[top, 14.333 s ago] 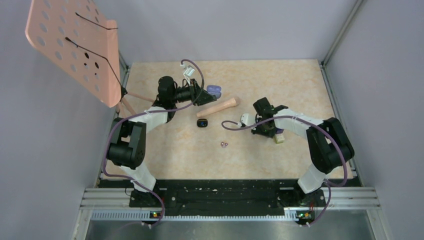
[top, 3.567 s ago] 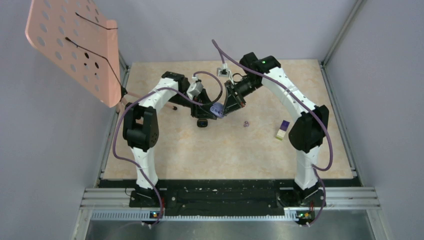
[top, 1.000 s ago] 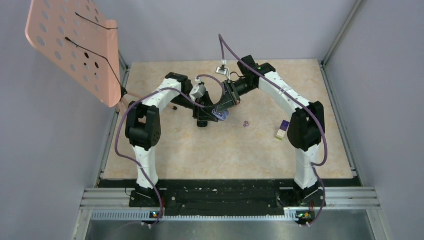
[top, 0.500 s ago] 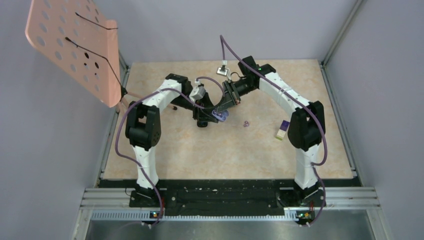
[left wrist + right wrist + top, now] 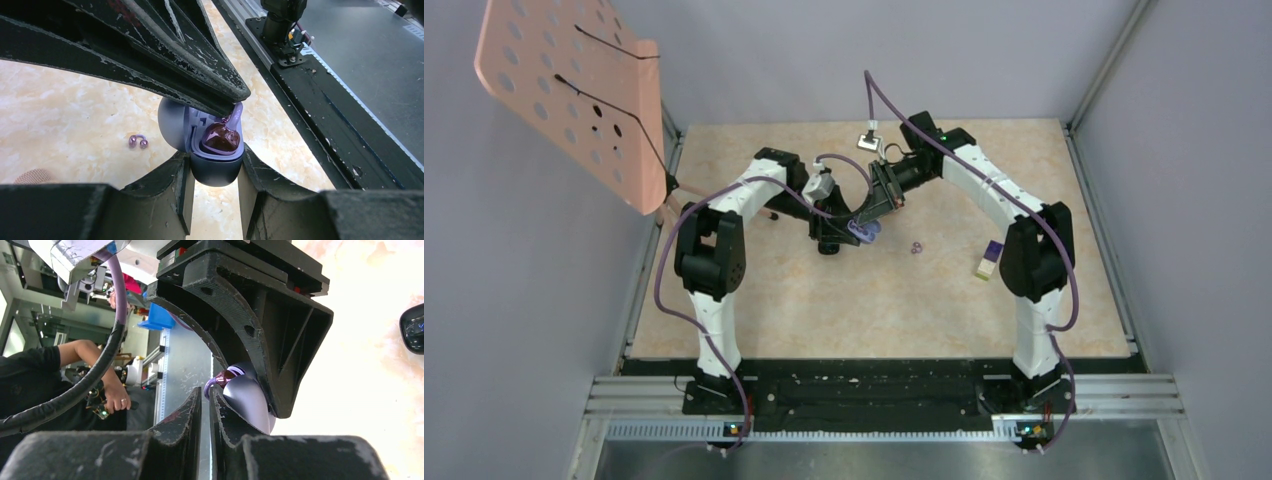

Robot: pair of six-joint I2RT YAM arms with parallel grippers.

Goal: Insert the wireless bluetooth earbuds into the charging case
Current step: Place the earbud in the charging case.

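My left gripper [image 5: 215,161] is shut on the lower half of an open lavender charging case [image 5: 216,170], held above the table's middle [image 5: 865,231]. A glossy pinkish-purple earbud [image 5: 222,138] sits in the case's well. Its purple loop [image 5: 235,113] rises to my right gripper [image 5: 206,390], whose nearly closed fingertips [image 5: 239,95] pinch it from above [image 5: 872,213]. A second purple earbud [image 5: 916,247] lies loose on the table, also in the left wrist view [image 5: 138,141]. I see no black earbuds.
A small black device [image 5: 828,247] lies on the table under my left gripper, also in the right wrist view [image 5: 414,327]. A purple-and-cream block [image 5: 989,262] lies at the right. A pink perforated board [image 5: 574,90] stands at the far left. A pinkish microphone's mesh head lies nearby.
Both arms came from apart to the table's middle, the left one carrying the case. The right gripper rose and closed at the case's mouth. Almost nothing moved in the last second.
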